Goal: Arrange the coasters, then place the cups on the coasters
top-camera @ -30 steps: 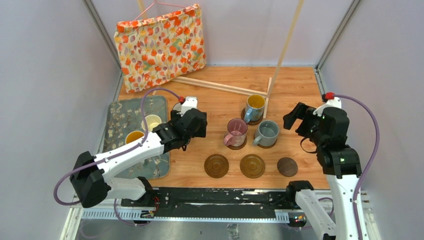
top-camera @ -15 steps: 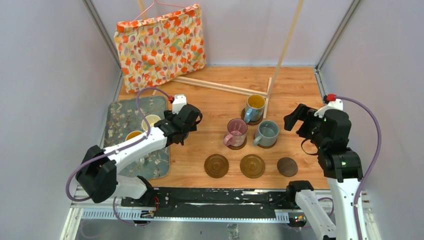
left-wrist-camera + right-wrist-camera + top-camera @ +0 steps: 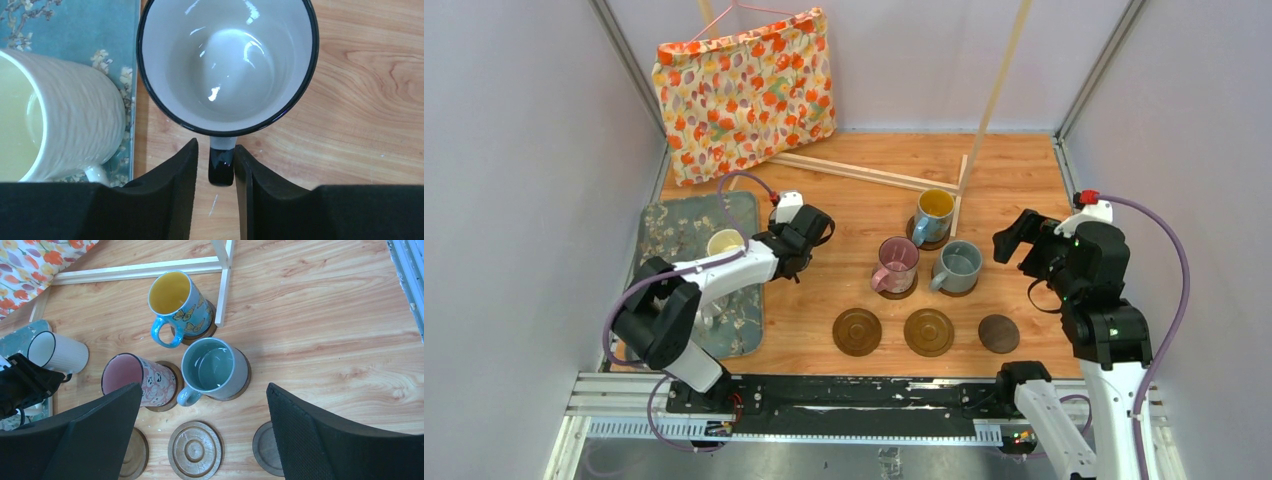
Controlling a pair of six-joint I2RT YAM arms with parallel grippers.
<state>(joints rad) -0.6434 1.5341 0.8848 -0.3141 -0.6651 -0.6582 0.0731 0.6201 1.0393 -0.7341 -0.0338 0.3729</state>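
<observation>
Left arm reaches low across the left middle of the top view, forearm over the grey floral mat [image 3: 674,225]; the left gripper [image 3: 216,147] straddles the black handle of the white dark-rimmed cup [image 3: 227,60], which stands on the desk [image 3: 360,100] just beside the mat; its jaws are narrower than a second ago, with a slit left beside the handle; the right gripper [image 3: 203,386] hangs wide apart at right, unmoved.
</observation>
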